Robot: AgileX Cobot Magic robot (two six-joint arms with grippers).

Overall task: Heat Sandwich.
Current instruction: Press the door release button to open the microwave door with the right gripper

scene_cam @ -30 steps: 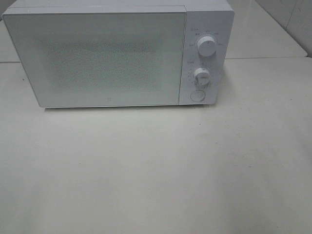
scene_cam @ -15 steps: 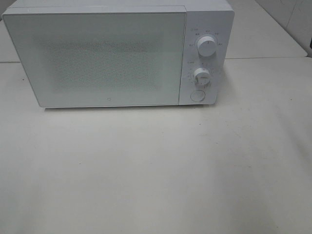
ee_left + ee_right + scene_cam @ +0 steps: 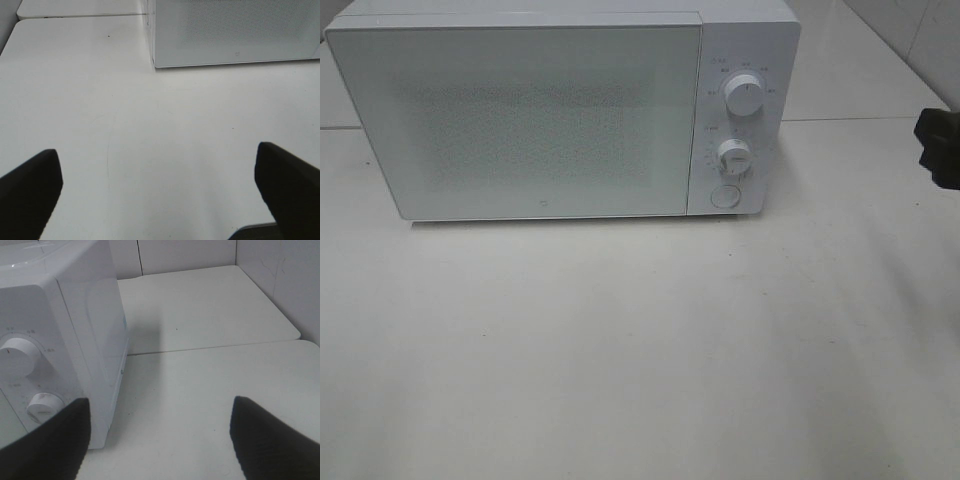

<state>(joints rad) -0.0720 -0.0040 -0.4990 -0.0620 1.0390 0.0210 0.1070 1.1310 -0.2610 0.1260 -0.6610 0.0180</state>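
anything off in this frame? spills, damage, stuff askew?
Nothing looks damaged, spilled or askew. The microwave stands flat on the table with its door shut. One oddity: no sandwich shows in any view, and whether it sits behind the frosted door cannot be told.

Flat, hazy brightness; faint soft shadows

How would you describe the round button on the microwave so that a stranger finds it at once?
A white microwave stands at the back of the table. Right of its door, the button sits lowest, under the upper knob and the lower knob; it alone is flat.
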